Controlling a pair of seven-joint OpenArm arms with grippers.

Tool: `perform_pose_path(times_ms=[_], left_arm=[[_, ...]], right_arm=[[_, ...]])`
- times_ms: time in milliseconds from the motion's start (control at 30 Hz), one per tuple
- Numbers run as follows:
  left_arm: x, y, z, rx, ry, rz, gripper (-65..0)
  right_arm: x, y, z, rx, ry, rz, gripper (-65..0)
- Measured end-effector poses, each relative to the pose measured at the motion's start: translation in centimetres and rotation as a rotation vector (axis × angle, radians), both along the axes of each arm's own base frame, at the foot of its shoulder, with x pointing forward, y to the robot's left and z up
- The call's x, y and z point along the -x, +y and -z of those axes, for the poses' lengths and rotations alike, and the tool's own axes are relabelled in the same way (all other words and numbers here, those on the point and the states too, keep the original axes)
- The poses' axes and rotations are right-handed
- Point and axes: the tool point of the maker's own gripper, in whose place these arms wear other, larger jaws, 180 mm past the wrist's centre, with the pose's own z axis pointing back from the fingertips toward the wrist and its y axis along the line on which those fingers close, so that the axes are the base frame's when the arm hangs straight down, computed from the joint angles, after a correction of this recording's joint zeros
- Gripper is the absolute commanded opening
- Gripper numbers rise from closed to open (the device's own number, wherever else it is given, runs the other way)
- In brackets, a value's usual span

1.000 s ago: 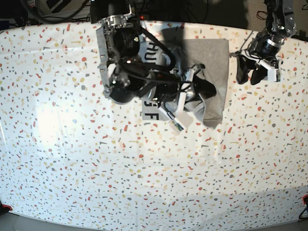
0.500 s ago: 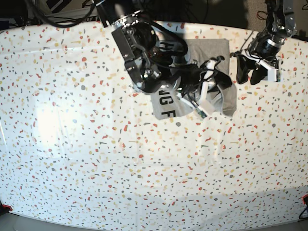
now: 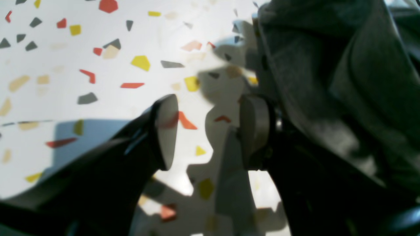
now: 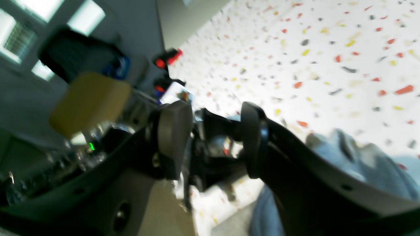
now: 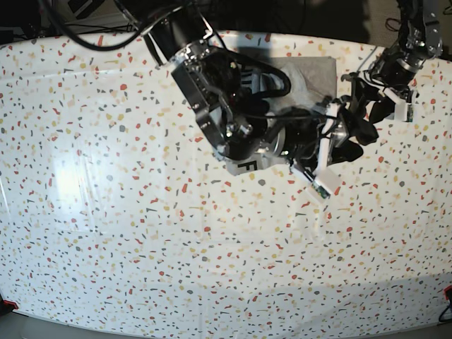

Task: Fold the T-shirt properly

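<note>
Evidently the T-shirt lies partly folded on the desk, lettering half-hidden; both the right gripper and left gripper have jaws apart, holding nothing.

Robotics lab or workshop. Terrazzo-pattern tabletop fills base view; black cable bundles trail off table edge at 11 o'clock. Right wrist view: cluttered bench with electronics, small green indicator light, red clamps, bright windows at 10 o'clock.
</note>
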Motion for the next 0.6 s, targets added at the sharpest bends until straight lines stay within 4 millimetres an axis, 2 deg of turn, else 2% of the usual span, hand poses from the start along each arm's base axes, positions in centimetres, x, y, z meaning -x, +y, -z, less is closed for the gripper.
perform_pose_path(times_ms=[100, 233, 300, 367, 533, 600], left_arm=[[-0.1, 1.3, -0.5, 0.016, 0.009, -0.025, -35.6], [0.1, 1.8, -1.0, 0.027, 0.048, -0.011, -35.6], [0.2, 1.1, -1.2, 0.003, 0.073, 0.027, -35.6], [0.4, 0.1, -2.2, -0.005, 0.059, 0.062, -35.6], [0.5, -3.5, -7.1, 0.013, -0.070, 0.157, -35.6], [0.4, -4.8, -9.2, 0.019, -0.125, 0.186, -35.6]], right_arm=[[-1.8, -2.2, 1.1, 0.150, -0.015, -0.010, -36.4], [-6.8, -6.2, 1.0, 0.273, -0.071, 0.127, -36.4], [-8.3, -8.3, 1.3, 0.278, -0.062, 0.192, -36.4], [-8.8, -11.4, 3.0, 0.330, -0.035, 0.232, -36.4], [-9.9, -20.5, 6.9, 0.496, 0.005, 0.359, -36.4], [-9.8, -23.2, 7.9, 0.528, 0.026, 0.402, -36.4]])
